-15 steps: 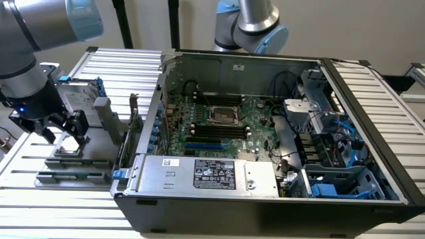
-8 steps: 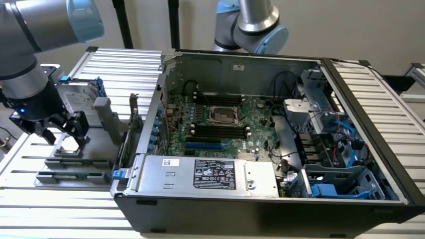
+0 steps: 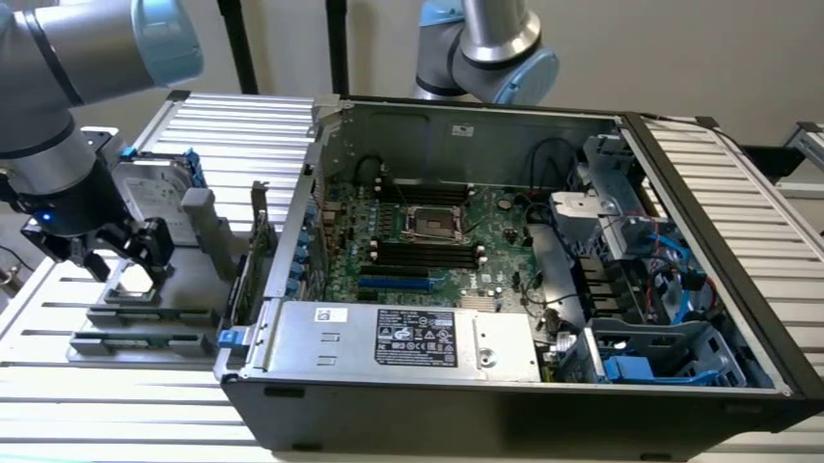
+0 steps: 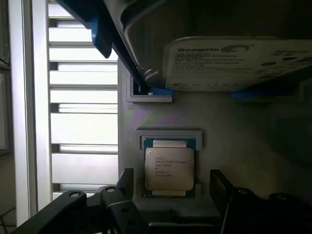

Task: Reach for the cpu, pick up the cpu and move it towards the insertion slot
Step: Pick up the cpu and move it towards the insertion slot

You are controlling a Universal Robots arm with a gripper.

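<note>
The cpu (image 4: 169,168) is a small square chip with a silvery printed top, lying flat in a pale grey holder (image 4: 243,131). My gripper (image 4: 171,181) hangs just above it, open, with one dark finger (image 4: 125,180) on each side of the chip and a gap between each finger and the chip's edge. In the exterior view the gripper (image 3: 126,262) sits over the grey fixture at the exterior view's left, outside the computer case. The insertion slot (image 3: 434,222), a shiny square frame with a dark centre, lies on the green motherboard inside the open case.
A silver hard drive (image 4: 239,58) with blue brackets stands in the same grey fixture close behind the chip, seen too as the hard drive (image 3: 149,193). The case wall (image 3: 277,280) rises between fixture and motherboard. Black memory slots (image 3: 425,253), cables and a power supply (image 3: 399,338) fill the case.
</note>
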